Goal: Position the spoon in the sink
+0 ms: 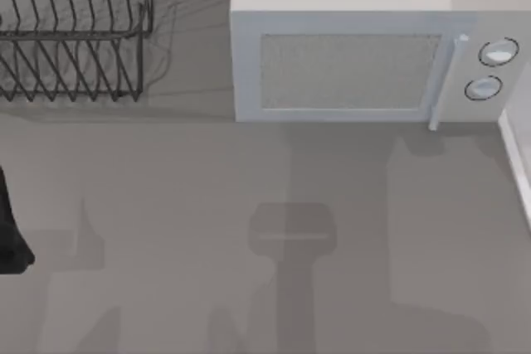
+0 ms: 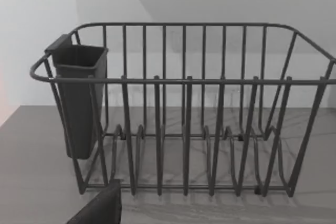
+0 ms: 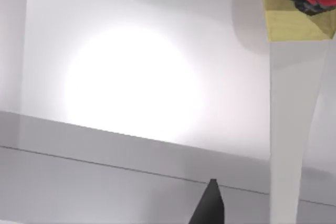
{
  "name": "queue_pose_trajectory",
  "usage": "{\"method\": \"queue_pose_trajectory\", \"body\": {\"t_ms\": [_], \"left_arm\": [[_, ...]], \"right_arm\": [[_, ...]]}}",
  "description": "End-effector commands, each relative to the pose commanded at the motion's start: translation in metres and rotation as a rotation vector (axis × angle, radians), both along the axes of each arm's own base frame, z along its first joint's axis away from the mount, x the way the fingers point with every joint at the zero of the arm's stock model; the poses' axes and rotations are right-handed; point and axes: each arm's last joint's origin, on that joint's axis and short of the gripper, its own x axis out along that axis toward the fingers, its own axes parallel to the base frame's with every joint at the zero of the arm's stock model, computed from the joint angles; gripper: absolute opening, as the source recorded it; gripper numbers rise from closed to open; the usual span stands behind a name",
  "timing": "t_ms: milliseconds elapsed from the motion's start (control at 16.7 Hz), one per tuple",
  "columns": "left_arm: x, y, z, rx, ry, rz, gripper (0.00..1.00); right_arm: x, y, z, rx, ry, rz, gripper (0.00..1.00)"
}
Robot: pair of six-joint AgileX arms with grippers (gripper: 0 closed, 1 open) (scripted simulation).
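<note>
Pincer of my left arm (image 1: 10,238) at the desk's (image 1: 207,205) left edge, cut off; whether its fingers are apart I cannot tell.

Wide bare desk lies before the microwave (image 1: 348,68). Dish rack (image 2: 184,129) with its dark cup (image 2: 79,98) stands at the back left. Spoon and sink: I cannot make them out. One dark right fingertip (image 3: 210,205) shows.

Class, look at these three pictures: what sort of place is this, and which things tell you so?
Most likely a rendered kitchen counter. A microwave stands at the back, a wire dish rack with a dark cutlery holder beside it on the grey counter.
</note>
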Motion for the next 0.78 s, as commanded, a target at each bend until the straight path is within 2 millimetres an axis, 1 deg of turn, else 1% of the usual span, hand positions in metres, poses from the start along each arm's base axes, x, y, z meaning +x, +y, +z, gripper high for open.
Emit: {"method": "queue_pose_trajectory", "body": {"t_ms": [120, 300, 540, 660, 780], "left_arm": [[0.0, 0.0, 0.0, 0.0, 0.0, 0.0, 1.0], [0.0, 0.0, 0.0, 0.0, 0.0, 0.0, 1.0], [0.0, 0.0, 0.0, 0.0, 0.0, 0.0, 1.0], [0.0, 0.0, 0.0, 0.0, 0.0, 0.0, 1.0], [0.0, 0.0, 0.0, 0.0, 0.0, 0.0, 1.0]], "right_arm": [[0.01, 0.011, -0.012, 0.0, 0.0, -0.008, 0.0], [0.017, 0.021, -0.023, -0.001, -0.001, -0.018, 0.0], [0.018, 0.023, -0.024, -0.002, -0.002, -0.019, 0.0], [0.018, 0.02, -0.025, -0.001, 0.0, -0.026, 0.0], [0.019, 0.019, -0.032, 0.0, 0.012, -0.027, 0.0]]}}
